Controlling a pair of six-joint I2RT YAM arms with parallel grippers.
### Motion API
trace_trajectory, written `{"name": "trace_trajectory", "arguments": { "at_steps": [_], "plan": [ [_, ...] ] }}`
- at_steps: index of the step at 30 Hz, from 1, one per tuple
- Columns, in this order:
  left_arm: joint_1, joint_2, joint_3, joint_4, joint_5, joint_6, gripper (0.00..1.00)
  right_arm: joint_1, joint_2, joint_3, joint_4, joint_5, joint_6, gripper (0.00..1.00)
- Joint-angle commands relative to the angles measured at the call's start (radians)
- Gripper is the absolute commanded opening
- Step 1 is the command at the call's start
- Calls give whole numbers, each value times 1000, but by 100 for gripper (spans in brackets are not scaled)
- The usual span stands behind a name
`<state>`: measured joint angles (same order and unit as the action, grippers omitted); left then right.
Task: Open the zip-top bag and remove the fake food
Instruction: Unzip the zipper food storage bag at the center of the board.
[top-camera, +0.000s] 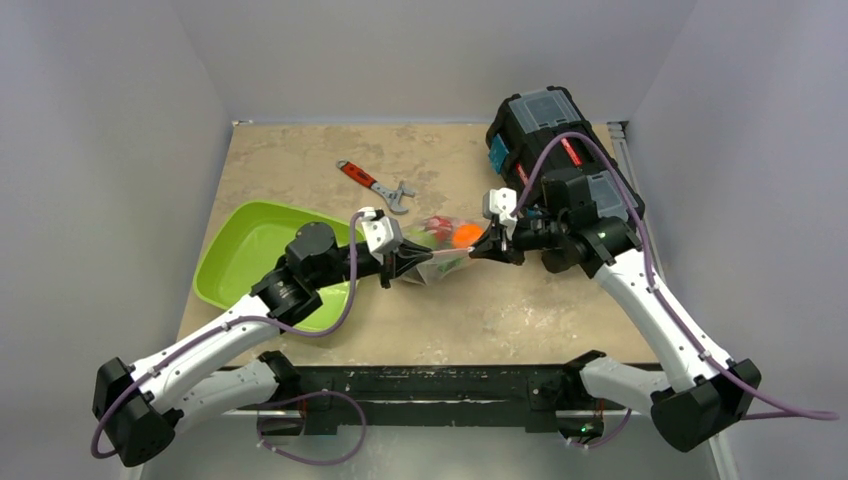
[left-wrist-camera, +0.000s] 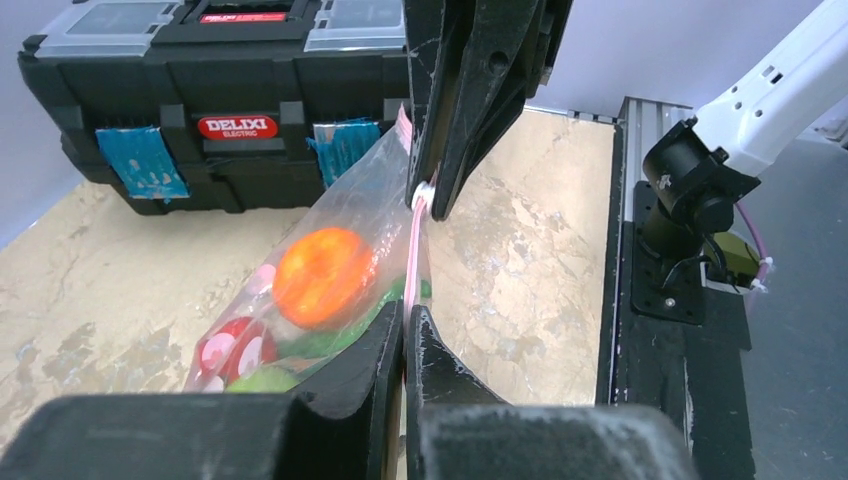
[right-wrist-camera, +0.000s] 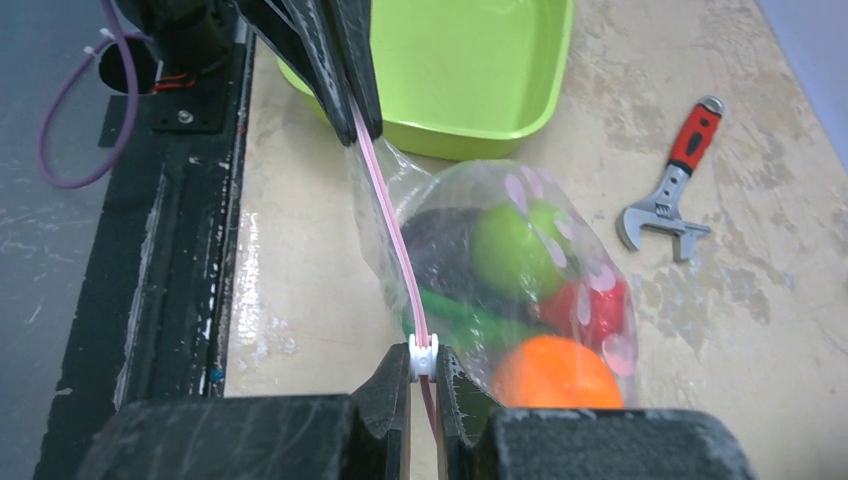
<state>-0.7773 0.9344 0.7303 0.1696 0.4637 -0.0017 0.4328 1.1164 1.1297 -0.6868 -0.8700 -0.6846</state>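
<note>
The zip-top bag (top-camera: 447, 252) hangs stretched between my two grippers, just above the table. Its pink zip strip (right-wrist-camera: 392, 230) runs taut from one gripper to the other. My left gripper (left-wrist-camera: 407, 312) is shut on the strip's near end. My right gripper (right-wrist-camera: 423, 356) is shut on the white slider (right-wrist-camera: 423, 358) at the other end. The fake food lies inside the bag: an orange fruit (left-wrist-camera: 324, 276), a green ball (right-wrist-camera: 510, 250), a red spotted piece (right-wrist-camera: 592, 310), green pods (right-wrist-camera: 455, 318) and a dark eggplant (right-wrist-camera: 438, 240). In the top view the left gripper (top-camera: 412, 263) and the right gripper (top-camera: 488, 246) face each other.
A green tray (top-camera: 245, 262) lies left of the bag, under the left arm. A red-handled wrench (top-camera: 377, 184) lies behind the bag. A black toolbox (top-camera: 560, 150) stands at the back right, close behind the right wrist. The black base rail (top-camera: 420, 385) runs along the near edge.
</note>
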Motion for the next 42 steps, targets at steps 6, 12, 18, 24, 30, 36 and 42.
{"name": "trace_trajectory", "arguments": {
  "at_steps": [6,12,18,24,30,36,42],
  "plan": [
    [6,-68,-19,-30,-57,50,0,-85,-55,-29,-17,92,-54,0],
    [6,-98,-31,-50,-75,63,0,-107,-63,-27,-27,107,-73,0],
    [6,-110,-34,-65,-84,70,0,-117,-63,-15,-45,142,-96,0],
    [7,-123,-35,-76,-98,78,0,-124,-58,-3,-68,189,-131,0],
    [7,-135,-41,-73,-107,82,0,-140,-40,34,-134,219,-202,0],
    [8,-141,-47,-68,-111,85,0,-182,-17,66,-211,240,-275,0],
    [11,-145,-51,-68,-116,87,0,-240,-6,81,-258,247,-339,0]
  ]
}}
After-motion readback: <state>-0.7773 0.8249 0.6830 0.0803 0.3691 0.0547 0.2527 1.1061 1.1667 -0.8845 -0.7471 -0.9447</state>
